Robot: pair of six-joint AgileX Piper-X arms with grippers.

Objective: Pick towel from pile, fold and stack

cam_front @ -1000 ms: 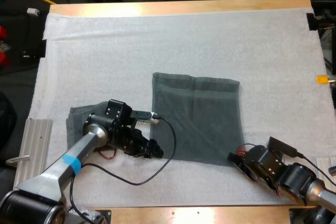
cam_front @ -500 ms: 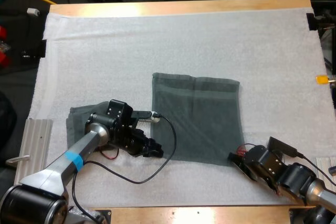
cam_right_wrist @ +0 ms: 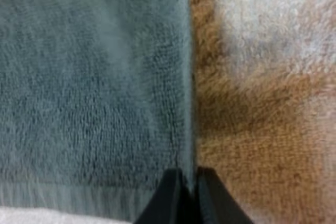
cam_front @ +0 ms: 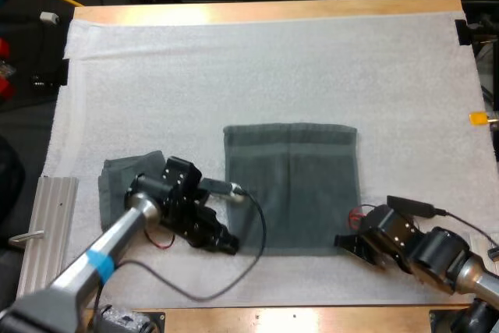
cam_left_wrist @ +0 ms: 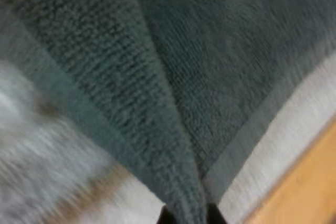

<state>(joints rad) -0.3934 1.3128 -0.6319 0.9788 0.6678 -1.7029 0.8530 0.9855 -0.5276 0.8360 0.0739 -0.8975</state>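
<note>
A dark grey-green towel (cam_front: 292, 189) is spread out in the middle of the white mat (cam_front: 234, 68), its near edge lifted by both grippers. My left gripper (cam_front: 231, 246) is at its near left corner. In the left wrist view the towel's (cam_left_wrist: 210, 51) edge rises in a pinched ridge between the black fingertips (cam_left_wrist: 167, 214), so this gripper (cam_left_wrist: 186, 214) is shut on the cloth. My right gripper (cam_front: 341, 241) sits at the near right corner. Its fingers (cam_right_wrist: 168, 195) press the towel's (cam_right_wrist: 89, 77) side edge from both sides.
A second grey-green towel (cam_front: 117, 181) lies folded on the mat's left side, partly under my left arm. A ribbed grey metal piece (cam_front: 47, 224) lies off the mat's left edge. The wooden table edge (cam_front: 296, 319) runs close behind both grippers.
My left gripper has shut on the towel's near left corner. Both grippers shifted slightly, and the towel now is squarer, its far edge a little nearer.
</note>
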